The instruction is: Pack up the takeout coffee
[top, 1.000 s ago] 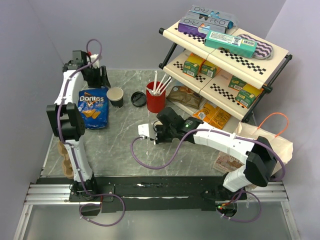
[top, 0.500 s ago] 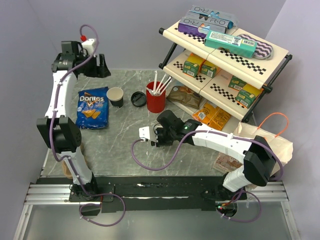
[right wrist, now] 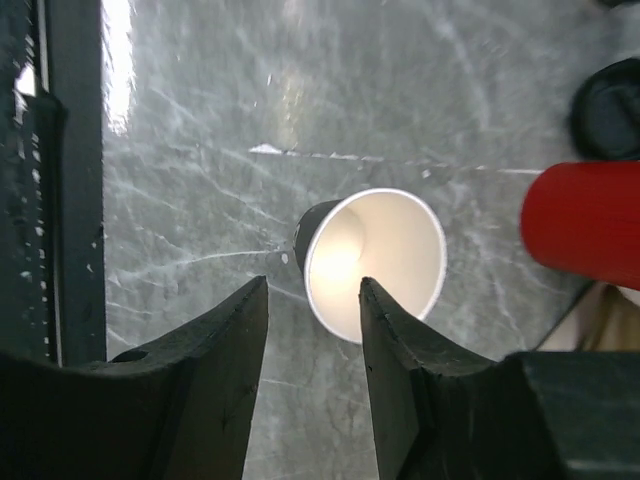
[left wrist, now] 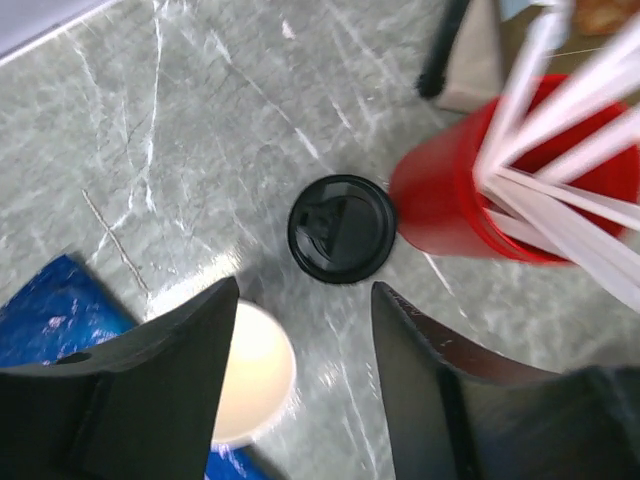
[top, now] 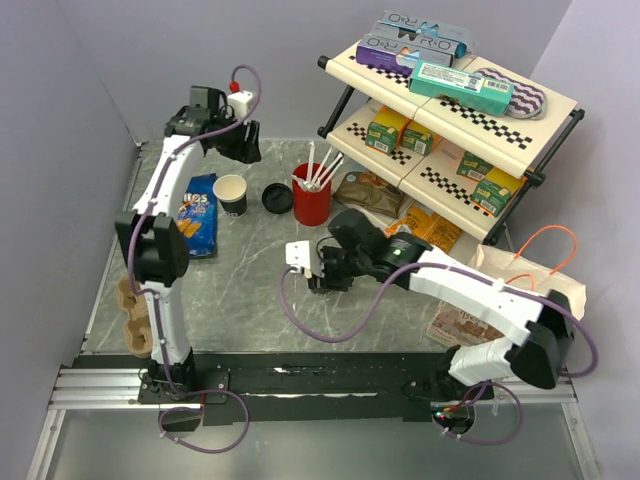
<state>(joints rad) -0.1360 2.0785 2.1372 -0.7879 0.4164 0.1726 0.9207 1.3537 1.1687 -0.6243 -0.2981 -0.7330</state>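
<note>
We judge the packing barely begun. The takeout coffee cup (right wrist: pixel 375 262) stands upright and open on the table (top: pixel 250 290), showing its cream inside, and its black lid (left wrist: pixel 342 228) lies flat on the marble near it, not touching it. The left gripper (left wrist: pixel 304 298) hangs above both with its fingers spread and nothing between them. The lid sits just ahead of its fingertips, in line with the gap; the cup is partly hidden under one finger, and the red cup (left wrist: pixel 470 200) of straws (left wrist: pixel 560 90) is just past the other, touching or nearly touching the lid. The right gripper (right wrist: pixel 313 300) is also parted and empty, with a second cup ahead of its gap, partly hidden under one finger. A blue chip bag (top: pixel 198 212) lies beside the first cup, on the side away from the lid. What we think is left is all of it: picking up the lid, seating it on the rim, then moving the closed cup to its packing place, perhaps the cardboard carrier (top: pixel 133 318) near the left arm's base, though we cannot tell.
</note>
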